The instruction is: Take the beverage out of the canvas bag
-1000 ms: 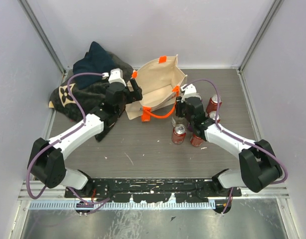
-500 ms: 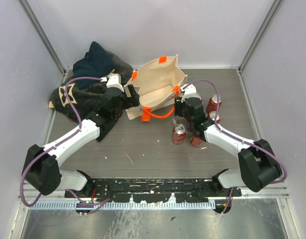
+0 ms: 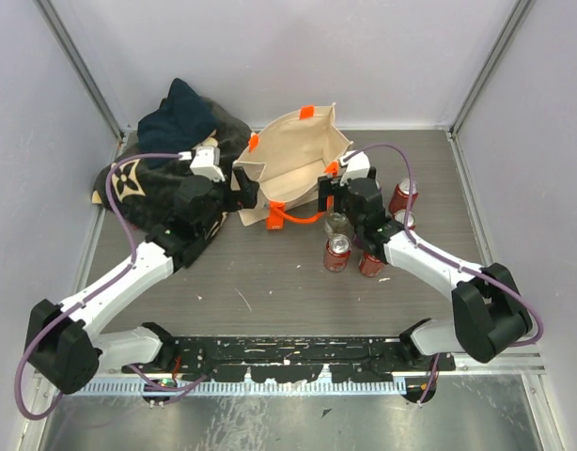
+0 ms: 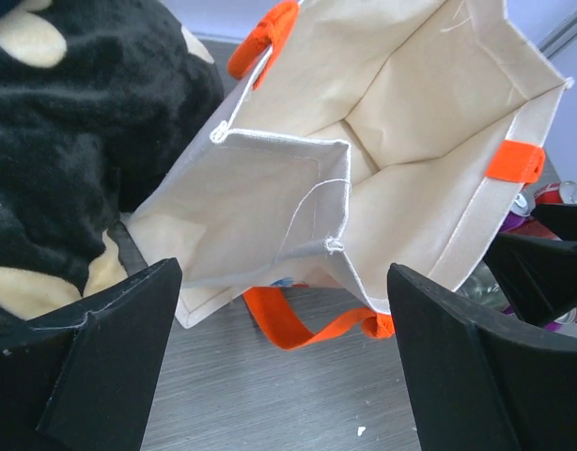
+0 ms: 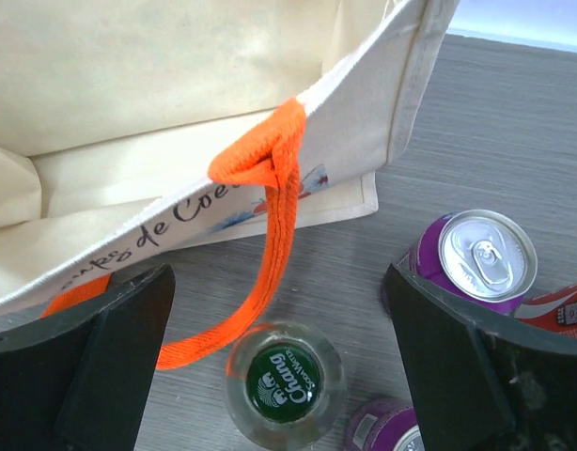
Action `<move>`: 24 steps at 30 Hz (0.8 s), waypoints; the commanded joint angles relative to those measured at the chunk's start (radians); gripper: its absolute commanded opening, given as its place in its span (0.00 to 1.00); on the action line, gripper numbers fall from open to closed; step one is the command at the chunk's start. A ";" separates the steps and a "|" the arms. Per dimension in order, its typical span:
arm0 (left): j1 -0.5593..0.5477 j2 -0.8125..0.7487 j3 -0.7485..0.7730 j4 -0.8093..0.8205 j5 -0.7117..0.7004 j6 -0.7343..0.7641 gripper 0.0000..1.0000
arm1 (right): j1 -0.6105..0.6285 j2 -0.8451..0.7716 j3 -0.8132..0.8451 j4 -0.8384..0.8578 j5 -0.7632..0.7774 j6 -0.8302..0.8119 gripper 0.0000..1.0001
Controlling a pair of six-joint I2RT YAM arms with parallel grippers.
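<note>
The cream canvas bag (image 3: 293, 160) with orange handles (image 3: 303, 214) stands open at the back of the table. Its inside (image 4: 401, 113) shows only bare canvas. A beverage, a clear glass bottle with a green cap (image 5: 284, 385), stands upright on the table just in front of the bag (image 5: 157, 113). My right gripper (image 5: 281, 324) hangs open above the bottle (image 3: 336, 223), its fingers either side and not touching it. My left gripper (image 4: 284, 376) is open too, a little short of the bag's left corner, holding nothing.
Red cans (image 3: 337, 252) (image 3: 370, 263) (image 3: 401, 195) and purple cans (image 5: 472, 258) crowd the table right of the bottle. A dark patterned blanket (image 3: 143, 183) with a navy cloth (image 3: 180, 111) on it lies left of the bag. Walls close in the back and sides.
My right gripper has opened and let go of the bottle, which now stands free. My left arm has drawn back to the left, away from the bag's rim.
</note>
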 commanded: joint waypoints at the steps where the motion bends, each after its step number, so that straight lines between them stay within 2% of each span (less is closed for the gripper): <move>1: 0.003 -0.083 -0.044 0.096 -0.018 0.028 0.98 | 0.007 -0.065 0.098 -0.025 0.056 -0.019 1.00; 5: 0.009 -0.146 -0.024 0.099 -0.066 -0.043 0.98 | 0.007 -0.103 0.194 -0.109 0.161 -0.018 1.00; 7: 0.026 -0.155 0.036 0.022 -0.056 -0.090 0.98 | 0.004 -0.117 0.248 -0.172 0.259 -0.019 1.00; 10: 0.076 -0.139 0.154 -0.126 0.024 -0.159 0.98 | -0.009 -0.130 0.311 -0.245 0.343 -0.025 1.00; 12: 0.109 -0.137 0.173 -0.158 0.098 -0.191 0.98 | -0.022 -0.152 0.329 -0.269 0.376 -0.036 1.00; 14: 0.145 -0.168 0.133 -0.113 0.150 -0.267 0.98 | -0.039 -0.198 0.321 -0.269 0.455 -0.068 1.00; 18: 0.184 -0.208 0.084 -0.071 0.164 -0.339 0.98 | -0.077 -0.262 0.301 -0.268 0.539 -0.093 1.00; 24: 0.197 -0.305 0.007 -0.016 0.062 -0.338 0.98 | -0.135 -0.395 0.221 -0.202 0.663 -0.155 1.00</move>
